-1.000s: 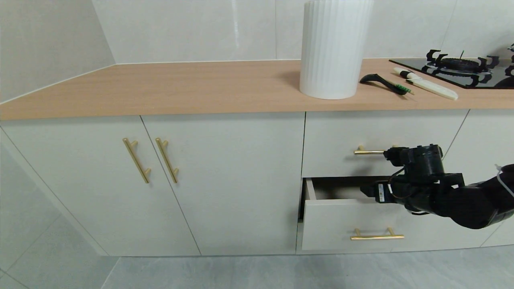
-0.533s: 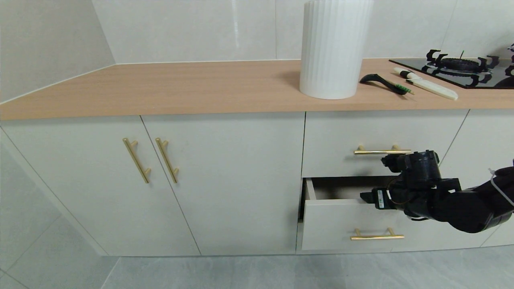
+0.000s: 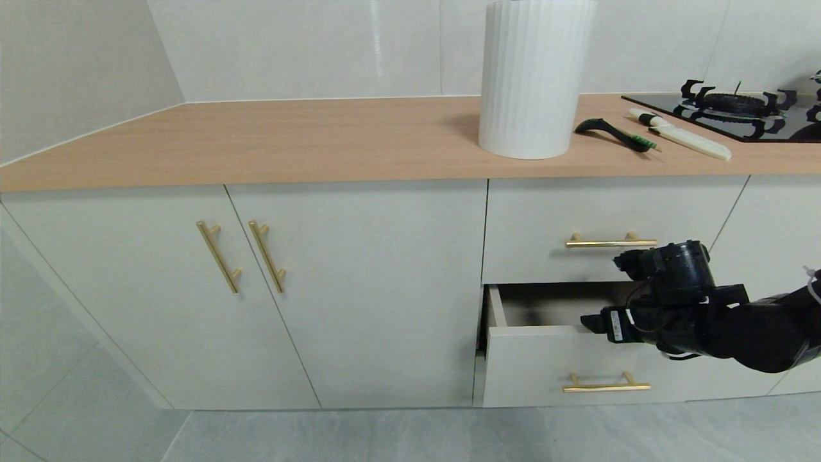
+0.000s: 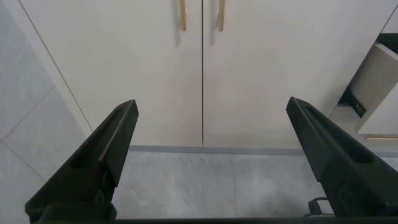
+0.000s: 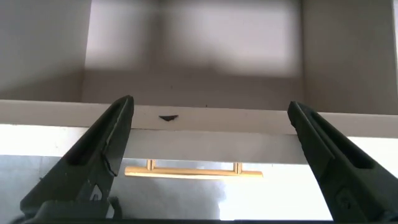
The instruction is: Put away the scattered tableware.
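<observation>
**Head view.** The scattered tableware lies on the wooden countertop (image 3: 288, 138), at 3 o'clock from the white ribbed canister (image 3: 531, 77). It consists of a black utensil (image 3: 609, 130), a small green-handled piece (image 3: 646, 142) at the utensil's handle end, and a white knife (image 3: 686, 141) just beside them. The hob (image 3: 737, 112) is at 3 o'clock from the knife. At 6 o'clock from the canister, the lower drawer (image 3: 551, 350) stands pulled out beneath the closed upper drawer (image 3: 545, 218). The right gripper (image 3: 589, 321) sits at the lower drawer's front edge. The upper drawer and the countertop edge lie between this gripper and the tableware.

**Left wrist view.** The left gripper (image 4: 211, 158) has its jaws spread wide and empty. It faces the closed cabinet doors (image 4: 155, 74) and the grey floor (image 4: 186, 180).

**Right wrist view.** The right gripper's jaws are wide and empty. They frame the lower drawer's front edge and its gold handle (image 5: 193, 171).
</observation>
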### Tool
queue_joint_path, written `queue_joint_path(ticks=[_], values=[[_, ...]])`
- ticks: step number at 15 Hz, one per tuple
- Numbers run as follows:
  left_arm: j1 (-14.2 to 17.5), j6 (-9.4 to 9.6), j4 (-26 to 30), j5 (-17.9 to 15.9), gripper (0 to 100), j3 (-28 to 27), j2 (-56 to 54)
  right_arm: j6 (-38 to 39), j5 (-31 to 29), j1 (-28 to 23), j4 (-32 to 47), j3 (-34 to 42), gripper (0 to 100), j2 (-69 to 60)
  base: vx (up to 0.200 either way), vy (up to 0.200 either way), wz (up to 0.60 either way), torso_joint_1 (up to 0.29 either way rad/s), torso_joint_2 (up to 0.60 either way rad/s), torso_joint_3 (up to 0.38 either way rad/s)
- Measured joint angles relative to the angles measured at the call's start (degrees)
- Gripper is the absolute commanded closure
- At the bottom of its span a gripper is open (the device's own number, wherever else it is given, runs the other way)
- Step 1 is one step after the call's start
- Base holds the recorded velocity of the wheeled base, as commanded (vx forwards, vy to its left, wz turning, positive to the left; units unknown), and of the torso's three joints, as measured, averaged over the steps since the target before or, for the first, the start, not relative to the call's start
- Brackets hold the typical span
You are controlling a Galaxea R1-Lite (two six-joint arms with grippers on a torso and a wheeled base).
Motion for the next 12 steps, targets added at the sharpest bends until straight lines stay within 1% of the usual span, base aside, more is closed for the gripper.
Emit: queue_joint_path(ticks=[3, 5, 9, 12], values=[[0.0, 0.0, 0.0, 0.0, 0, 0.0, 0.0, -0.2, 0.1, 0.0, 5.1, -0.5, 0, -1.2, 0.0, 0.0, 0.0, 0.0, 0.0, 0.0], [0.0, 0.0, 0.0, 0.0, 0, 0.0, 0.0, -0.5, 0.2, 0.1, 10.2, -1.2, 0, -2.0, 0.0, 0.0, 0.0, 0.0, 0.0, 0.0], [0.0, 0.0, 0.0, 0.0, 0, 0.0, 0.0, -0.8, 0.4, 0.5, 24.0, -4.0, 0, -3.5, 0.0, 0.0, 0.0, 0.0, 0.0, 0.0], [0.0, 0.0, 0.0, 0.0, 0, 0.0, 0.0, -0.9, 1.0, 1.5, 29.2, -4.9, 0, -4.3, 0.0, 0.0, 0.0, 0.0, 0.0, 0.0]])
